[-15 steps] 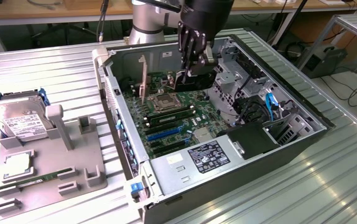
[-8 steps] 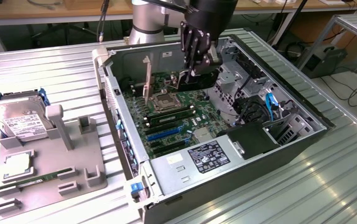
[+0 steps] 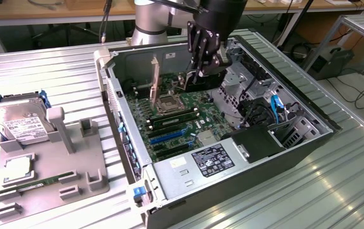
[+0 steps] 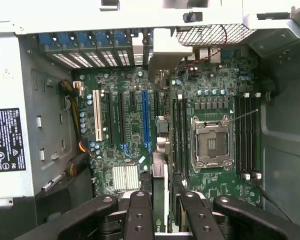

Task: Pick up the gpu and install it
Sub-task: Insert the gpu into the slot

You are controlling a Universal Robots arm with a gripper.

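The black two-fingered pincer (image 4: 160, 215) stands partly closed on the thin dark green gpu card (image 4: 161, 165), held edge-on above the green motherboard (image 4: 130, 130) inside the open grey computer case (image 3: 188, 186). Step in hand: judged to be alignment for insertion. The card edge must sit square over the blue expansion slot (image 4: 144, 117), with its bracket toward the rear slot openings.
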